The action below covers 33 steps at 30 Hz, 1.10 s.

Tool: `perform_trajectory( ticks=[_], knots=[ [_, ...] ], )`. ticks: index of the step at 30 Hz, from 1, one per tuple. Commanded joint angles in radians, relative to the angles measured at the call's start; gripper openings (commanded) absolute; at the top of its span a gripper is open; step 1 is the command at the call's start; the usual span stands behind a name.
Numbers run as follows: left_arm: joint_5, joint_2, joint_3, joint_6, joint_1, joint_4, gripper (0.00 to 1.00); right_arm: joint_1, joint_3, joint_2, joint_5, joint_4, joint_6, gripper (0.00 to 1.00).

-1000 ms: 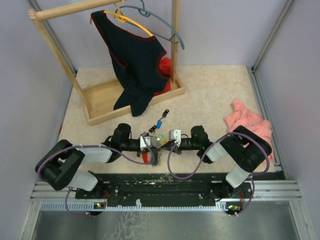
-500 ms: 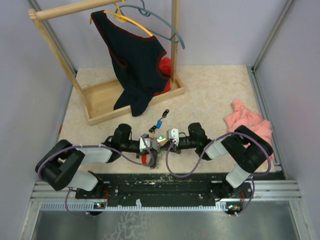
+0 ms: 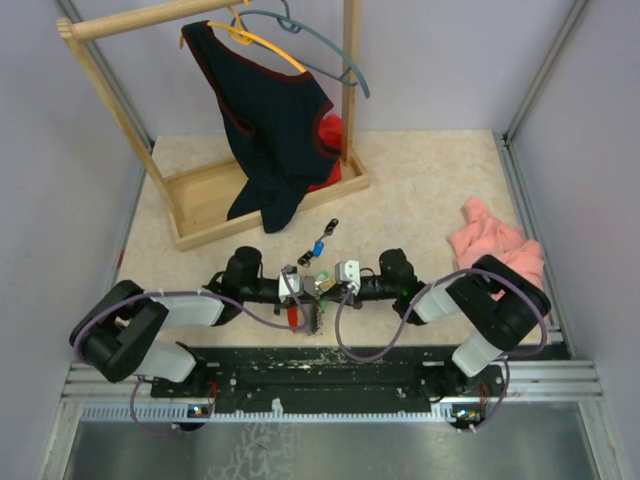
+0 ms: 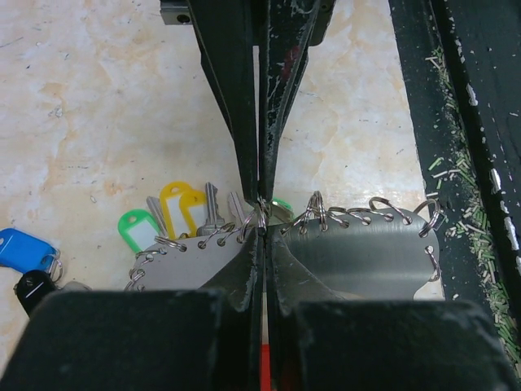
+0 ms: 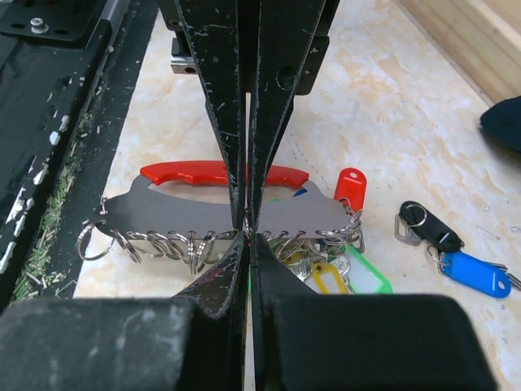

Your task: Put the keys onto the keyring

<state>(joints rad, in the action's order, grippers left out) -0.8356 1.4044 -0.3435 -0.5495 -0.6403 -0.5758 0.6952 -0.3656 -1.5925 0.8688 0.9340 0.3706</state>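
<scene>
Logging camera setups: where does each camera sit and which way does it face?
Top external: above, behind the bases, looking down on the table; both arms show.
Left wrist: along its own shut jaws toward the keyring; right jaws opposite.
Right wrist: the reverse, seeing the keyring's red side; left jaws opposite.
Shared: both wrist views show keyring and blue key.

The keyring (image 5: 163,213) is brushed grey metal, the keys (image 4: 181,210) glossy plastic-headed.
</scene>
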Motion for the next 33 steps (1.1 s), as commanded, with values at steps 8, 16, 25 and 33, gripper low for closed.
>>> perform_trajectory(
  ticks=[8, 16, 25, 33],
  knots=[
    [0.005, -0.024, -0.006, 0.01, -0.009, -0.033, 0.01, 0.036, 0.064, 0.249, -0.325, -0.108, -0.054, 0.0],
    [0.079, -0.062, 0.021, 0.052, -0.007, -0.082, 0.01, 0.109, -0.031, 0.523, -0.721, -0.66, -0.283, 0.0],
    [0.066, -0.087, 0.031, 0.053, -0.007, -0.088, 0.01, 0.118, -0.226, 0.479, -1.105, -1.106, -0.614, 0.0],
    [0.065, -0.085, 0.029, 0.052, -0.007, -0.085, 0.01, 0.118, -0.304, 0.247, -1.196, -1.067, -0.644, 0.0]
  ],
)
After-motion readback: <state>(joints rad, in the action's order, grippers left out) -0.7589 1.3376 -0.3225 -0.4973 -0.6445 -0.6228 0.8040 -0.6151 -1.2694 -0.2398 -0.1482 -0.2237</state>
